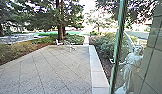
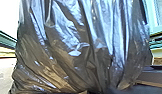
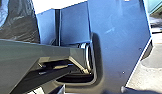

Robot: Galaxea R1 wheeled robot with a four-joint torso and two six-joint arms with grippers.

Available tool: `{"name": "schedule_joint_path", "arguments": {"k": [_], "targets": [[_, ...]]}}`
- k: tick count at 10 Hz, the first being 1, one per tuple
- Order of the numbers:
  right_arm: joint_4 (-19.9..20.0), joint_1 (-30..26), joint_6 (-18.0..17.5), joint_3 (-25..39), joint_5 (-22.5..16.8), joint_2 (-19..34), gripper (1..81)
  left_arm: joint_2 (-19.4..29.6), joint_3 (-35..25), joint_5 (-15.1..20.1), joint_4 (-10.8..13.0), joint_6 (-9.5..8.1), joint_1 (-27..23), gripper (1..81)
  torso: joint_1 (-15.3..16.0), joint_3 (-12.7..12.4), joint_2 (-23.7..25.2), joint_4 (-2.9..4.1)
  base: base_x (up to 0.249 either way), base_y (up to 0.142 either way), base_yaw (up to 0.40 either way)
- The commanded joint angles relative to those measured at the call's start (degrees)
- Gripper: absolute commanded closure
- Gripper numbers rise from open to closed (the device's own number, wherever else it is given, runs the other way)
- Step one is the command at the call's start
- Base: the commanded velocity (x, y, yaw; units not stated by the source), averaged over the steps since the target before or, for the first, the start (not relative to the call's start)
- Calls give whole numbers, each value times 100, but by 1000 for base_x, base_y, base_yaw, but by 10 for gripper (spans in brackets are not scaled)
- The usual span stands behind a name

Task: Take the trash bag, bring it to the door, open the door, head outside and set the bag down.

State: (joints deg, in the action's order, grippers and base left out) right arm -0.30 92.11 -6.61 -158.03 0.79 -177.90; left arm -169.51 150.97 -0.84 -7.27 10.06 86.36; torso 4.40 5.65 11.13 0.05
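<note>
Outdoors, one bag (image 2: 79, 50) of glossy, creased black plastic is located close in front of the left wrist camera; what carries it cannot be told. Whether the left gripper and the right gripper are apart, together or clamped cannot be determined. The paving (image 1: 47, 70) is rough and jointed into squares, with one smooth, pale border (image 1: 97, 68) along its right edge. Pale, thin-legged furniture (image 1: 71, 46) is located near the far edge. One green-edged upright (image 1: 118, 45) is beside one white, robed statue (image 1: 131, 70).

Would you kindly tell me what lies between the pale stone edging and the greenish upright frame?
In the head view, brown soil and green shrubs show between the edging and the frame.
</note>
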Motion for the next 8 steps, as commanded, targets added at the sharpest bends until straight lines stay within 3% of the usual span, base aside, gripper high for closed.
{"name": "schedule_joint_path", "arguments": {"k": [1,8], "targets": [[-75,-276,37,89,-317,-178,10,58,-6,277,41,14,-361,811,0,0,0,0,89,0,0],[-66,-276,37,89,-308,-178,10,57,-6,277,41,14,-361,811,-2,2,-2,0,91,0,0]]}}
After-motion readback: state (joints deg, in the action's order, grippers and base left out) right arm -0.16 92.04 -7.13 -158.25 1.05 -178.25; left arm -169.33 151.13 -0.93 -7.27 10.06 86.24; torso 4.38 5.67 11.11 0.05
